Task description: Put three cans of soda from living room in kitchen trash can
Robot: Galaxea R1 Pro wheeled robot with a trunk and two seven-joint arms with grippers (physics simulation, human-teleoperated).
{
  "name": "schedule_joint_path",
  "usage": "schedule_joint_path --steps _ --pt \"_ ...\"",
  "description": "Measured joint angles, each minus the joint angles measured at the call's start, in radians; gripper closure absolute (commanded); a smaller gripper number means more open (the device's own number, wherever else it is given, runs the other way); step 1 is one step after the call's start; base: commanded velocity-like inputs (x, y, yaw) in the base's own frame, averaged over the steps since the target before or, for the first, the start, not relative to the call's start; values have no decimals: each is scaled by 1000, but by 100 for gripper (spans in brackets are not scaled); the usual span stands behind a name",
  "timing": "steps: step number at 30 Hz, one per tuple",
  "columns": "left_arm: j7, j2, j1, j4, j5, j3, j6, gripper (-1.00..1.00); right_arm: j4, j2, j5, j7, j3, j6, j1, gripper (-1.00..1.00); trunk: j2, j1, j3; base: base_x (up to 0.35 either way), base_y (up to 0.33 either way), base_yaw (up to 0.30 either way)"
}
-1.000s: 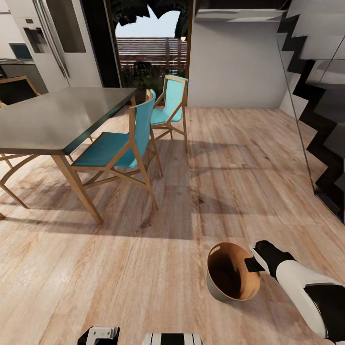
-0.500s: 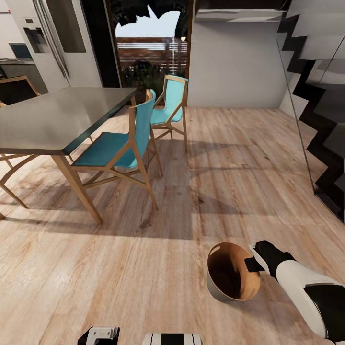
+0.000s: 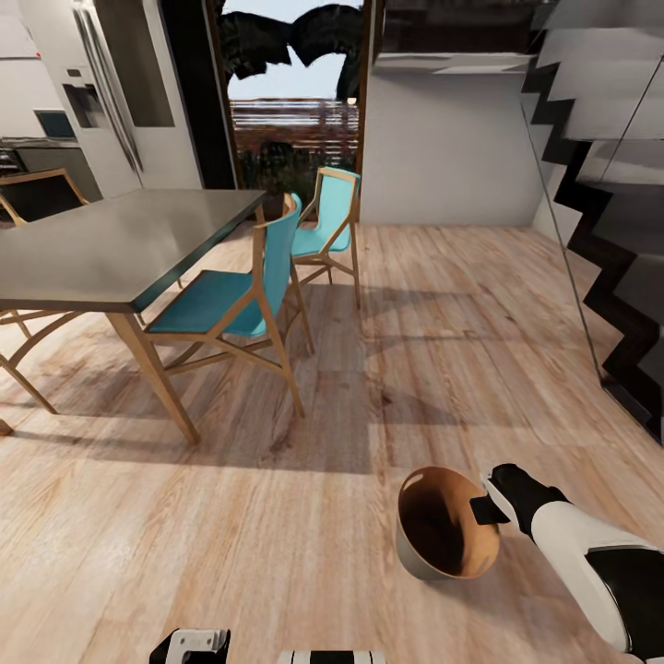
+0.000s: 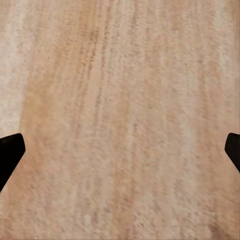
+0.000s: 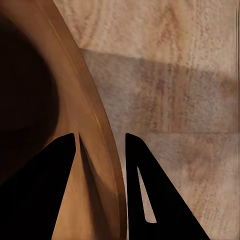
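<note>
Tash can [image 3: 448, 535] carried tilted above the light wood floor [image 3: 277, 516], brown inside facing up, rim [image 5: 97, 130] pinched between the fingers of the right end effector [image 3: 486, 509]. Left end effector [image 4: 120, 150] spread wide over bare boards. Beyond the bin: grey dining table [image 3: 111, 240], teal chairs [image 3: 231, 295], black zigzag staircase [image 3: 618, 304].

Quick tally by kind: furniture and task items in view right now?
Teal chairs: 2
Dark chairs: 1
Tables: 1
Trash cans: 1, rim between the right gripper jaws
Soda cans: 0
Total: 5
</note>
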Motion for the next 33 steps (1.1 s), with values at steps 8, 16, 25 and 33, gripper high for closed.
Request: schedule_joint_path --steps 8,16,25,33 --pt "0 0 0 0 0 0 0 -100 0 0 1 0 2 0 0 100 2 -4 31 0 0 0" --pt "0 0 0 0 0 0 0 -100 2 0 -1 0 2 0 1 100 24 -17 60 0 0 0" --pt "0 0 0 1 0 0 2 -100 0 -1 0 2 1 -24 12 100 87 -52 88 0 0 0" --pt "0 0 0 1 -1 -1 4 -100 0 -7 0 66 3 -62 24 100 143 -82 113 0 0 0"
